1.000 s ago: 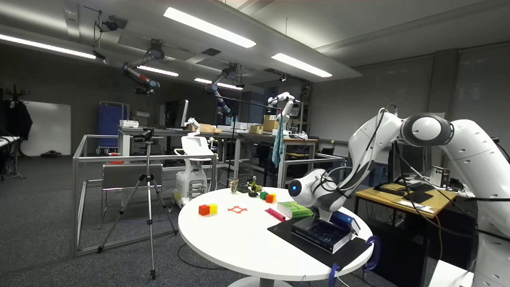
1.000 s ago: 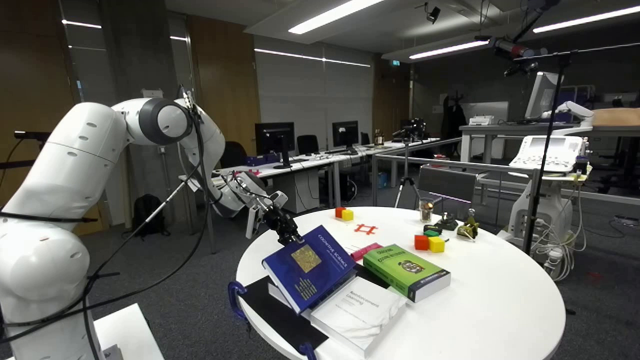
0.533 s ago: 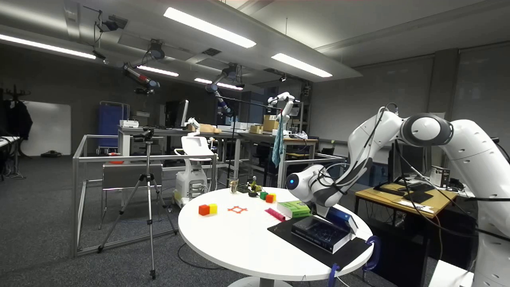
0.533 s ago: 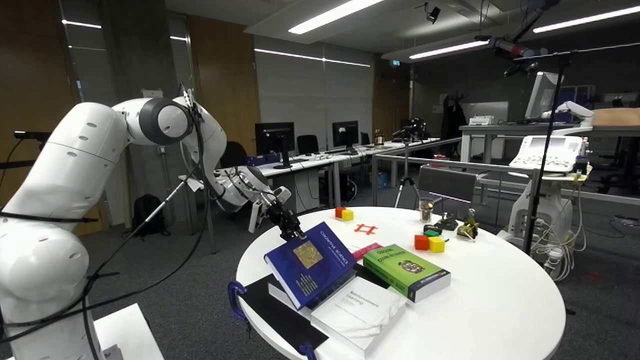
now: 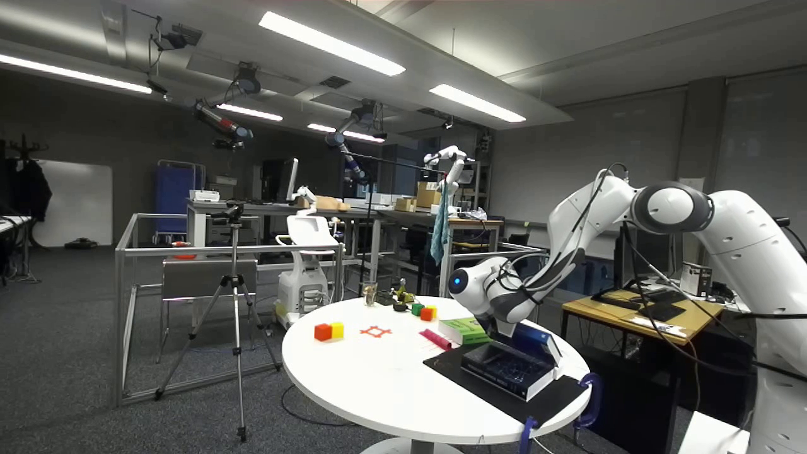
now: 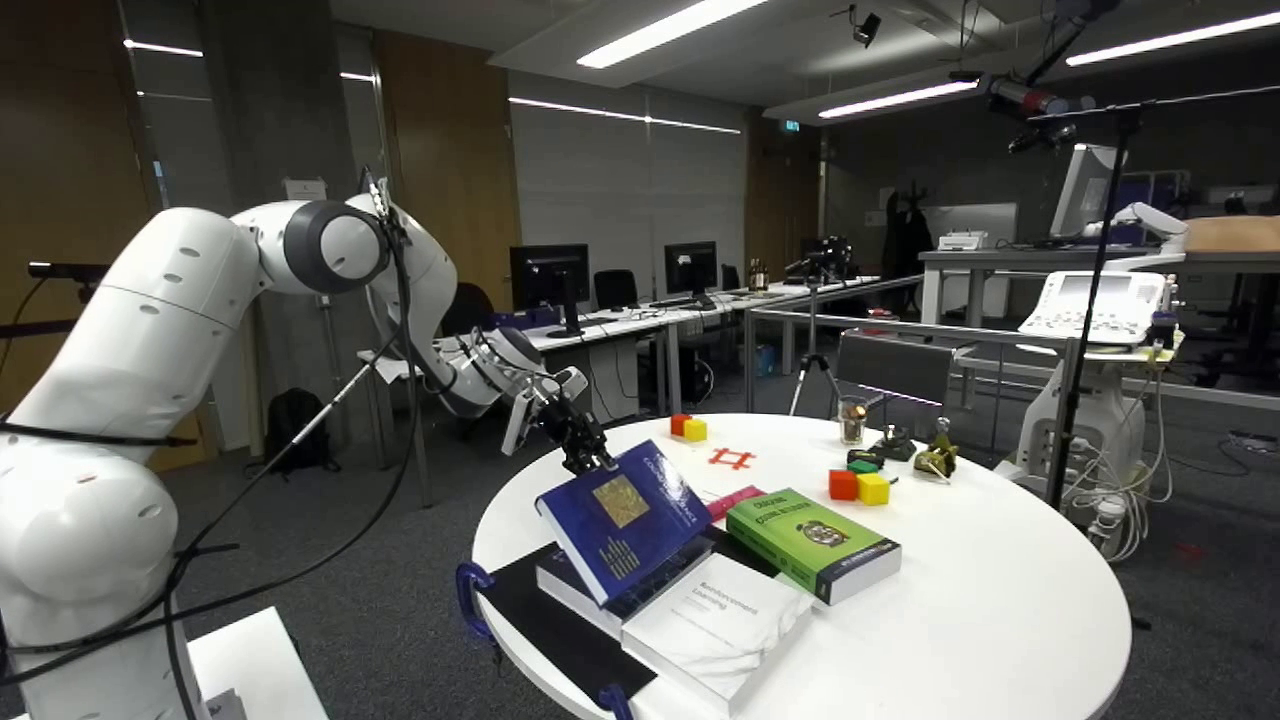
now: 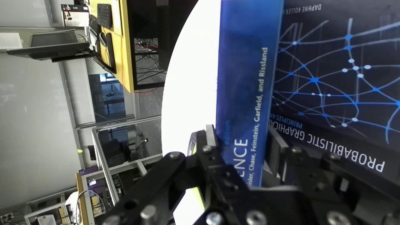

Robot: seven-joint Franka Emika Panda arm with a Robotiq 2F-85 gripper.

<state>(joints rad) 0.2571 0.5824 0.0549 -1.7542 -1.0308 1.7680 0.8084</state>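
Currently, the blue Cognitive Science book [image 6: 622, 525] is gripped by its spine in the gripper [image 7: 244, 137], w/ a finger set on either side. It's held tilted over the dark Probabilistic Graphical book [image 7: 337, 93]; contact btwn the two can't be made out. Just beside the latter, the white Reinforcement Learning book [image 6: 720, 620] is laid flat, cover up. Beneath the dark one, a black mat [image 6: 545, 625] is spread at the rim of the round white table [image 6: 960, 620], where purple clamps [image 6: 466, 600] are fixed. Nearby, a green book [image 6: 800, 535] w/ a clock pic is seen, next to a pink roll [image 6: 733, 501]. Farther off, a red block [image 6: 843, 485], a yellow block [image 6: 873, 489] & a glass [image 6: 852, 420] are placed.
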